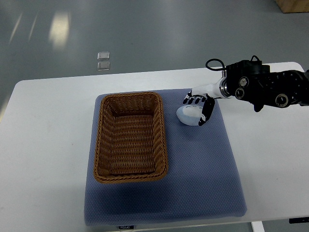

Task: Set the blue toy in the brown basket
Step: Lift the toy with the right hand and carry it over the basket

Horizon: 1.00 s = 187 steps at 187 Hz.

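The blue toy (186, 116) is a pale, rounded object lying on the blue mat (203, 183), just right of the brown basket's far right corner. My right hand (197, 112) comes in from the right edge and sits on the toy. Its fingers (193, 101) are open just beyond the toy's far side and the thumb (208, 112) presses its right side. The toy still rests on the mat. The brown wicker basket (99, 140) is rectangular, stands on the left half of the mat, and holds nothing.
The mat lies on a white table (48, 145), whose front edge is close to the mat's near edge. Two small clear items (103, 61) lie on the grey floor beyond the table. A brown box corner (293, 5) shows at the top right.
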Available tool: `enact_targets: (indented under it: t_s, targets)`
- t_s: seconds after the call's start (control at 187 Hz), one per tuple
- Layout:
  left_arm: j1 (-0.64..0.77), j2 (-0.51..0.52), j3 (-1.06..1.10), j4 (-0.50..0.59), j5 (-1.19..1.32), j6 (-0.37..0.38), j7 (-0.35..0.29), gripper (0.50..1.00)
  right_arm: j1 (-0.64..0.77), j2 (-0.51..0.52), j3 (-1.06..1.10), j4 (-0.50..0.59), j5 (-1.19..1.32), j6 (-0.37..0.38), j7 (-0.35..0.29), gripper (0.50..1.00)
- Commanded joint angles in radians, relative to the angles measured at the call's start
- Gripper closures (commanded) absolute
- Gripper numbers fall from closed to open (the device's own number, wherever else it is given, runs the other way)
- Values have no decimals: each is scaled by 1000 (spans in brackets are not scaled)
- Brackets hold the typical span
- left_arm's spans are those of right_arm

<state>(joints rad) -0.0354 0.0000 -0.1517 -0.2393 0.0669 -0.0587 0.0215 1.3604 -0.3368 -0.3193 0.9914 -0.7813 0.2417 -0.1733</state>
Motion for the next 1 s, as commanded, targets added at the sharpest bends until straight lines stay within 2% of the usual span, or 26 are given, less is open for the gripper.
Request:
enact_targets:
  t_s: [0.0,0.166,0.22,0.284,0.3,0.305,0.311,0.316,0.321,0.327,0.332,0.337,0.343,0.348,0.353,0.386,0.584,0.648,0.852,0.996]
  targets:
    - [0,0,0,0,1,0,0,500,-11,5,2,0,-3,-13,1,599]
    - [0,0,0,0,1,0,0,500,-40,39,3,-36,-4,-33,1,613]
    - [0,0,0,0,-1,0,0,500,-49,47,3,-43,-4,-42,1,648]
    - [0,0,0,0,-1,0,0,500,-55,58,3,-53,-4,-55,1,744]
    - [0,0,0,0,1,-1,0,500,-57,61,3,-56,-4,-59,1,795]
    - [0,0,0,0,1,-1,0,500,-57,61,3,-56,-4,-59,1,795]
    - [0,0,0,0,1,0,0,500,-57,62,3,-57,-4,-61,1,828]
    - [0,0,0,0,1,0,0,500,-57,62,3,-57,-4,-61,1,828]
    - [0,0,0,0,1,-1,0,500,-57,64,3,-59,-4,-64,1,860]
    - [0,0,0,0,1,-1,0,500,-57,64,3,-59,-4,-64,1,861]
    - [0,0,0,0,-1,0,0,500,-57,65,3,-60,-4,-65,1,897]
    - [0,0,0,0,-1,0,0,500,-57,65,3,-60,-4,-65,1,897]
    - [0,0,0,0,-1,-1,0,500,-57,65,2,-60,-4,-67,1,930]
    - [0,0,0,0,-1,-1,0,500,-57,65,2,-60,-4,-67,1,930]
    - [0,0,0,0,-1,0,0,500,-57,67,2,-60,-4,-68,1,958]
    - [0,0,0,0,1,0,0,500,-55,65,2,-62,-4,-70,1,1000]
    - [0,0,0,0,-1,0,0,500,-37,25,9,-57,-1,-51,-2,1000]
    - [0,0,-2,0,-1,-1,0,500,8,-5,16,-40,5,-36,0,1000]
    - [0,0,-2,2,1,0,0,500,167,-99,19,125,56,-1,0,1000]
    - [0,0,-2,-2,1,0,0,500,307,-91,20,188,185,28,0,1000]
